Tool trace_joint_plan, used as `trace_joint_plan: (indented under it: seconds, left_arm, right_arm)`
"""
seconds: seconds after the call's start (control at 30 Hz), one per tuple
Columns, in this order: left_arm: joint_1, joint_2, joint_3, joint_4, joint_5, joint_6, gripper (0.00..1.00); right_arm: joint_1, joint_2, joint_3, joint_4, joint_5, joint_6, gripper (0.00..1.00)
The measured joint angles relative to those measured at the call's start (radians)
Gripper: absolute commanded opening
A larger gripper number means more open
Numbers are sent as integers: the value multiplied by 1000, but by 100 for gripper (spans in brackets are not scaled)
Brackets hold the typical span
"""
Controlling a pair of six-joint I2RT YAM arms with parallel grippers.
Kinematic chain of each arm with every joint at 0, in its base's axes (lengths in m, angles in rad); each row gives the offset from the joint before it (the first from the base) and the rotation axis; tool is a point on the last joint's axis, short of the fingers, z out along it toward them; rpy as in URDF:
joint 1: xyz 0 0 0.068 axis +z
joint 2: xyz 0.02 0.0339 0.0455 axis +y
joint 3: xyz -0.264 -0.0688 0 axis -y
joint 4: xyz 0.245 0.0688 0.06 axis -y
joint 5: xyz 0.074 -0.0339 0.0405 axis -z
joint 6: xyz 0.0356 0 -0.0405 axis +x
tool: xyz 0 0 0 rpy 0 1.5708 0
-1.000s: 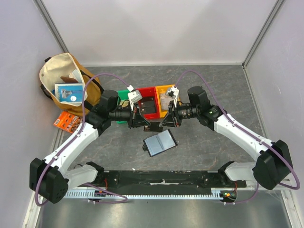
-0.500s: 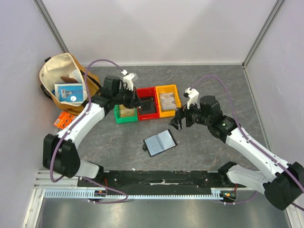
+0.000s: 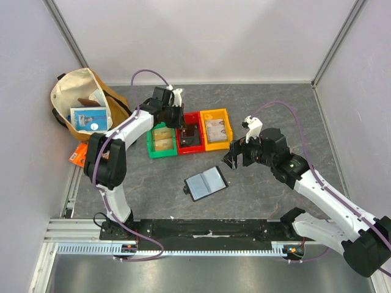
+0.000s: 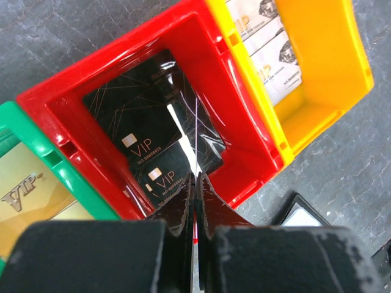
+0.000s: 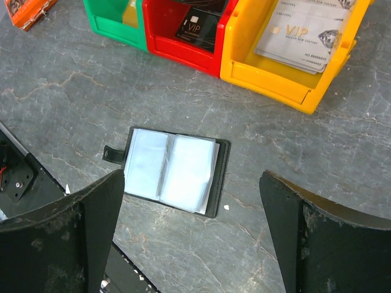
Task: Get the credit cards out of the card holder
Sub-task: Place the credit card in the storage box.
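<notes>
OK, top external first. The card holder (image 3: 206, 182) lies open and flat on the grey tabletop (image 3: 278, 110), two pale panels up, near the arm bases and just in front of the three bins. Green bin (image 3: 149, 148), red bin (image 3: 181, 147) and yellow bin (image 3: 227, 129) sit side by side, touching. The left arm is stretched out to the far side, with the left gripper (image 3: 181, 119) above the red bin. The right gripper (image 3: 235, 157) hangs to the right of the holder and does not touch it. A tan bag (image 3: 64, 91) sits at far left, with an orange packet (image 3: 82, 155) just in front of it.

Left wrist: the fingers (image 4: 183, 204) are pressed together, tips over the near wall of the red bin. Black VIP cards (image 4: 156, 143) are stacked inside that bin. A gold VIP card (image 4: 24, 189) is in the green bin, and pale VIP cards (image 4: 272, 52) are in the yellow one. A black-rimmed pale corner shows at lower right; it is part of the card holder.

Right wrist: the fingers (image 5: 91, 226) are spread wide, with the holder on the table in the gap between them, further away than the tips. Nothing is gripped by the right gripper. The holder's closure tab (image 5: 113, 154) sticks out on its left side. Both panels look glossy grey-blue, and I can't tell whether any cards are in the sleeves. The three bins run along the top edge of this view, with black and pale cards showing in the red and yellow ones.
</notes>
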Motion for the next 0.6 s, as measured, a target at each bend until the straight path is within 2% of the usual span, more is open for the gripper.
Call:
trace_joint_plan:
  seconds: [0.4,0.47,0.5,0.6]
  left_arm:
    - [-2,98,18,33,81,-110,3]
    - [-4,100,16,43,84,-127,14]
    - [-4,100,15,45,84,-134,23]
    - [-6,100,15,44,76,-155,36]
  right_arm:
    - [0,-6,-45,1,-1,36,98]
    - [0,-6,-46,1,0,41,98]
    - [0,-6,-46,1,0,42,98]
    - [0,-6,-46,1,1,44,98]
